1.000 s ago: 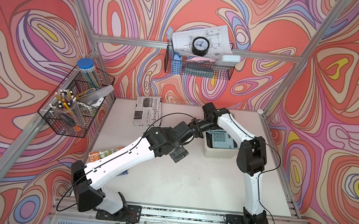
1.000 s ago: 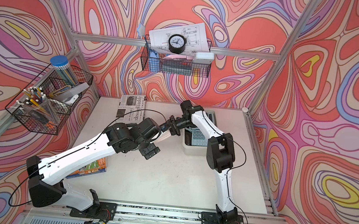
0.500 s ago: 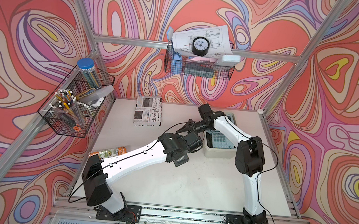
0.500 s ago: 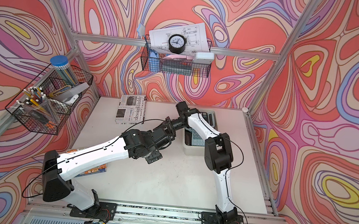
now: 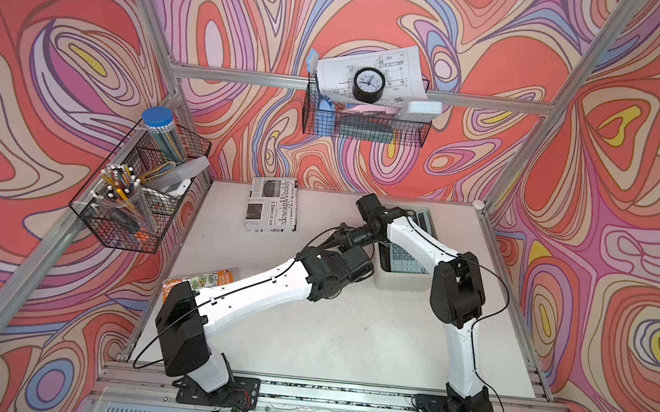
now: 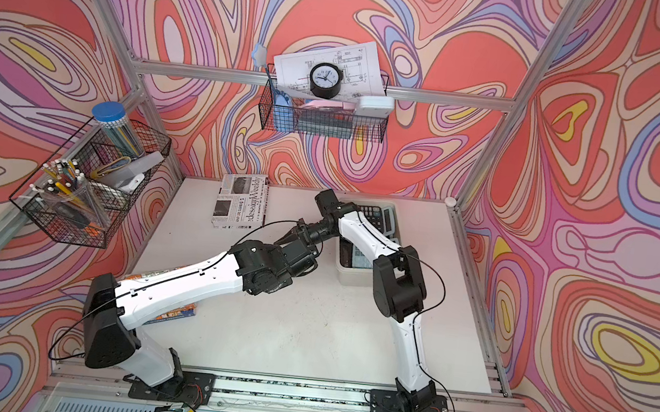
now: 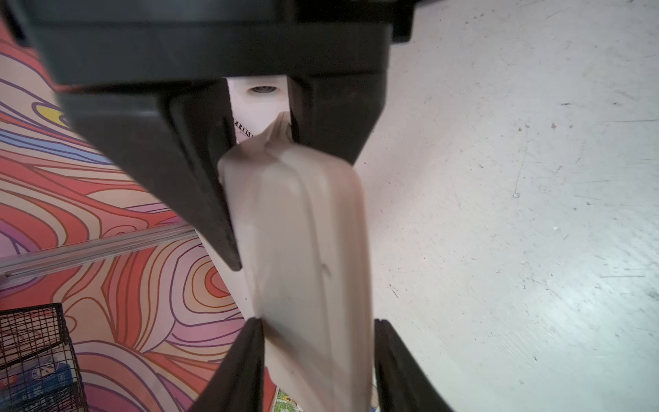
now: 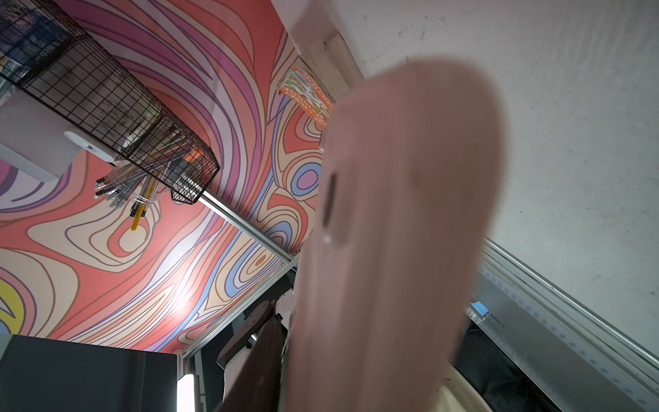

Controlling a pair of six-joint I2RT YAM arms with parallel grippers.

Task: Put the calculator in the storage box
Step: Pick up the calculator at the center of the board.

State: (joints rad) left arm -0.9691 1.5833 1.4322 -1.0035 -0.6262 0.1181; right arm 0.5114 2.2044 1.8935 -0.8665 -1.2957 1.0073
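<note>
Left pincer (image 7: 292, 214), wide open a second ago, now clamps the cream slab-shaped plastic calculator (image 7: 313, 271), which the right pincer (image 7: 317, 320) also grips.

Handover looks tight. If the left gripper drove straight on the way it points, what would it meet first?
Probably the right gripper: its fingertips clamp the far end of the cream object, likely the calculator, lying in the jaws of the left gripper. Depth is unclear.

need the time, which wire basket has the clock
The back-wall basket: the clock sits on top of it; the side basket holds pens.
</note>
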